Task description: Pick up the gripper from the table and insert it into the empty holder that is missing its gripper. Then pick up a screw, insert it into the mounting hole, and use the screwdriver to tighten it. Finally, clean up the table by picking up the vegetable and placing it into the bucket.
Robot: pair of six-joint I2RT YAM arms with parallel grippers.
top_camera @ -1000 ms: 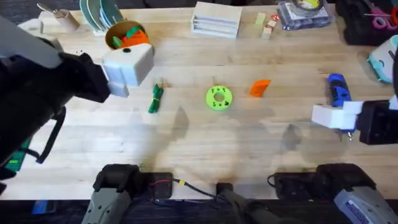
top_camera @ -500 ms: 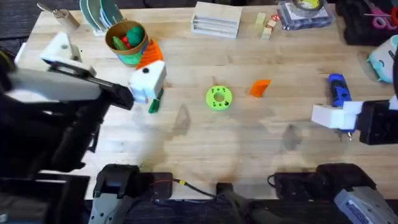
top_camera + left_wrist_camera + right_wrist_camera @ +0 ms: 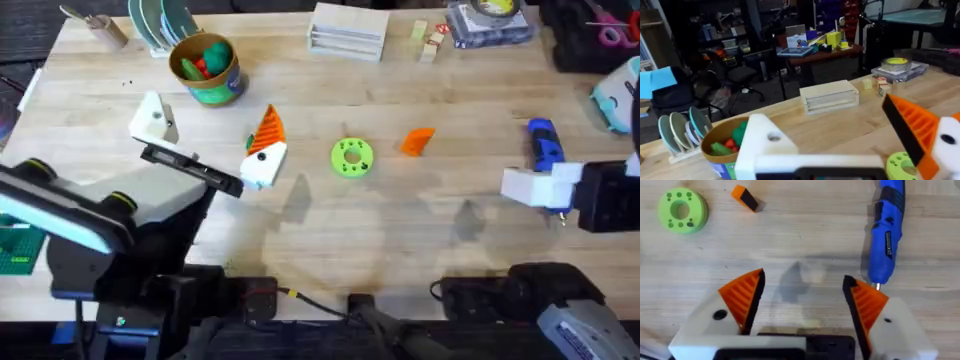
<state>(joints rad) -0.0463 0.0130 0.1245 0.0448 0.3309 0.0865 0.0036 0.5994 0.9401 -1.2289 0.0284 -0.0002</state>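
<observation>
vegetables in bucket (image 3: 206,68); screwdriver (image 3: 543,145) untouched

table (image 3: 400,215): matt grained wood | screwdriver (image 3: 887,235): glossy blue plastic | gripper (image 3: 418,141): matt orange plastic

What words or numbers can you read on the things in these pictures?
None can be read.
Screwdriver: a small dark label on the blue handle, too blurred to read.
Bucket: green printed outside, too small to read.
Roll of tape: no readable print.
</observation>
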